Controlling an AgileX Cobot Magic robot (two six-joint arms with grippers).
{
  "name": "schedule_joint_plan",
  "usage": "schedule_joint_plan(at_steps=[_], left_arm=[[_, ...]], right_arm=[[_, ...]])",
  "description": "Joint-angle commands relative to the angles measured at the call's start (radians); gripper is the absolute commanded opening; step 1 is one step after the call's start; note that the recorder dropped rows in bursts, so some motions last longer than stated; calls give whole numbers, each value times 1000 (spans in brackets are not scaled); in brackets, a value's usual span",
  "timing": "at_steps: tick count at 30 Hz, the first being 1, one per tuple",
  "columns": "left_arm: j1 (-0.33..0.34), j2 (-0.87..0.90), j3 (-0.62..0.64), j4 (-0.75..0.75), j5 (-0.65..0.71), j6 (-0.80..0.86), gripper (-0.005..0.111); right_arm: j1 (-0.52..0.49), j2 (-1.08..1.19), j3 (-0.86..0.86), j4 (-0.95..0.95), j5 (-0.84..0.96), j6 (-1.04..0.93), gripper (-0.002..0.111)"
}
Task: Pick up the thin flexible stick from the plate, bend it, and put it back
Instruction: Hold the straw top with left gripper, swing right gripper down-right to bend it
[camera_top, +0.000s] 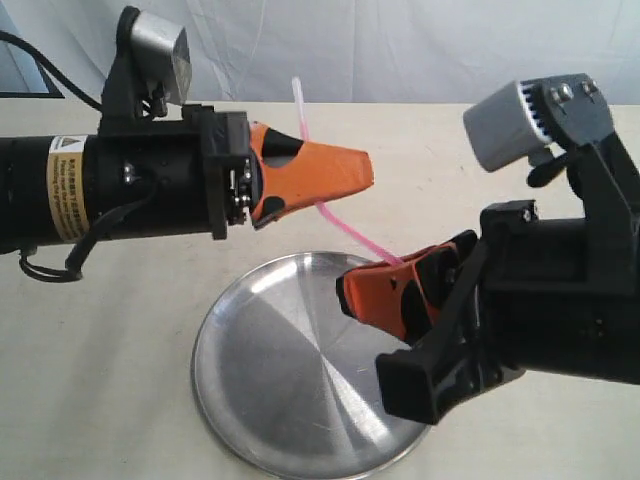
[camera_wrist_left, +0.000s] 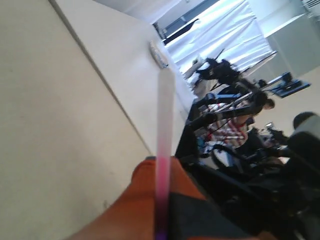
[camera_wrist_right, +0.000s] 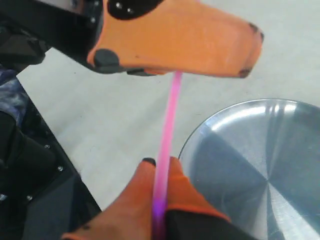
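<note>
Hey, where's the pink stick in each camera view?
Exterior view: the thin flexible stick runs from left claw to right claw, above the plate.
Left wrist view: blurred, poking out past the left claw.
Right wrist view: bridging both claws, beside the plate.
Shared landmark: orange left claw.

Hot pink along the thin straw-like plastic stick (camera_top: 348, 230), fading whitish at its upper end. Orange with black patches on the left gripper (camera_top: 365, 170) and right gripper (camera_top: 345, 290). Brushed silver in light and dark wedges across the round metal plate (camera_top: 270, 365). Plain beige tabletop (camera_top: 100, 350).
</note>
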Motion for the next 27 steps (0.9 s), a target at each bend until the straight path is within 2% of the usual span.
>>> schedule_joint_plan(at_steps=[1,5,11,14,18,21,27], left_arm=[[-7,-3,4,-75,-203,-3,0],[-7,-3,4,-114,-234,-10,0],[-7,-3,4,-53,-56,32,0],[-7,-3,4,41,65,50,0],[-7,-3,4,251,178,34,0],[-7,-3,4,311,143,-43,0],[-7,-4,4,136,-83,-44,0]], right_arm=[[-3,24,-10,-42,-75,-2,-1],[-3,101,-10,-14,-75,-2,-1],[11,160,-10,103,-83,-63,-1],[27,128,-10,126,-119,-85,-1],[31,68,-10,89,-176,-85,-1],[31,38,-10,57,-202,-85,-1],[31,58,-10,35,-171,-82,-1]])
